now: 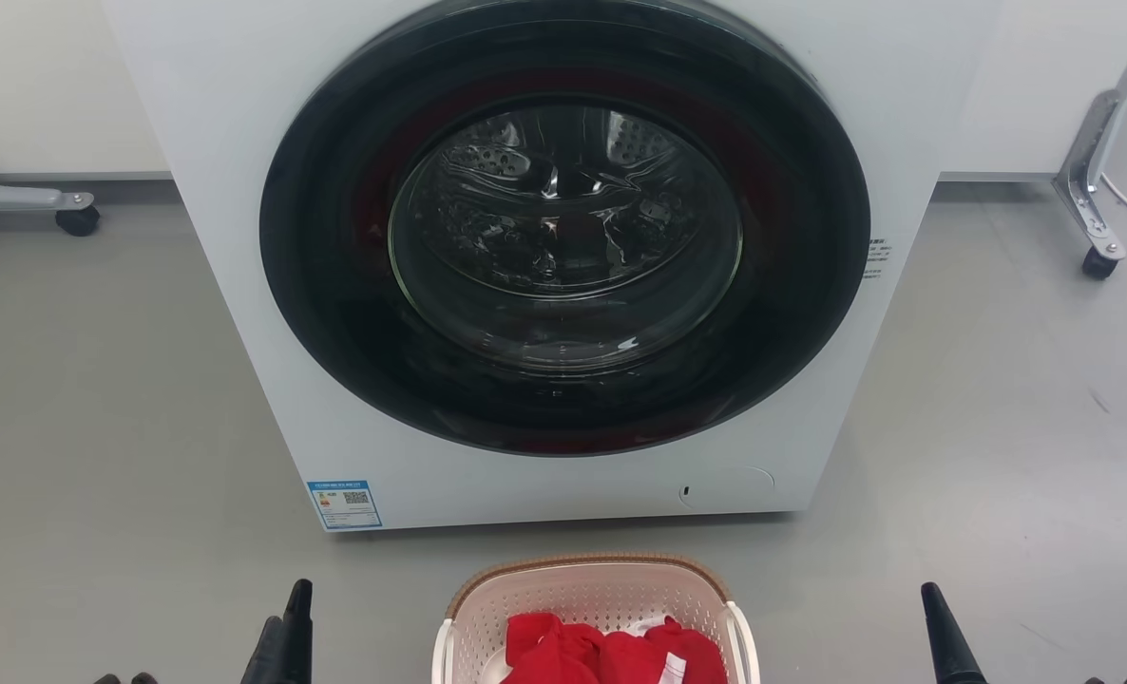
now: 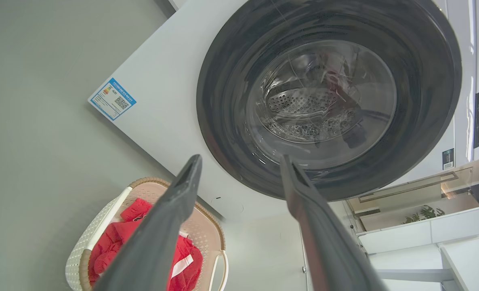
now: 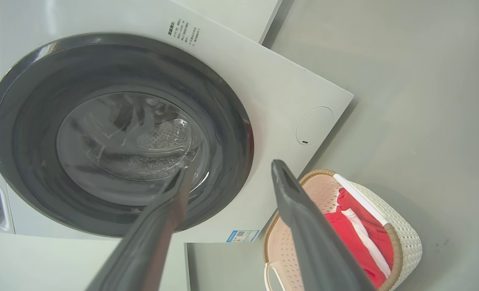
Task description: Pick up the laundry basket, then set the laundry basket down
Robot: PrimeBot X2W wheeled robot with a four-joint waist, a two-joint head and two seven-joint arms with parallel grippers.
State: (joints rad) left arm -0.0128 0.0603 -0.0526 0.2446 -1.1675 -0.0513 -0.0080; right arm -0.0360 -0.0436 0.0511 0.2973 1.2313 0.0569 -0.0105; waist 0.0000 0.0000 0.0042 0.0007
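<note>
Flanking laundry basket (image 1: 582, 594) at 6 o'clock with left fingers (image 2: 171, 210), right fingers (image 3: 300, 210) spread empty, risking tilted lift, spilled red clothes (image 1: 611, 651) from uneven grips.

The fingers (image 2: 158, 234) are long, dark grey, tapered.

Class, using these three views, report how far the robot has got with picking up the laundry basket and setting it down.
Done: nothing yet. The laundry basket sits on the floor before the washing machine, with red clothes inside. In hand: the left gripper and right gripper hang open either side of it, touching nothing. Left: grasp, lift, set down.
</note>
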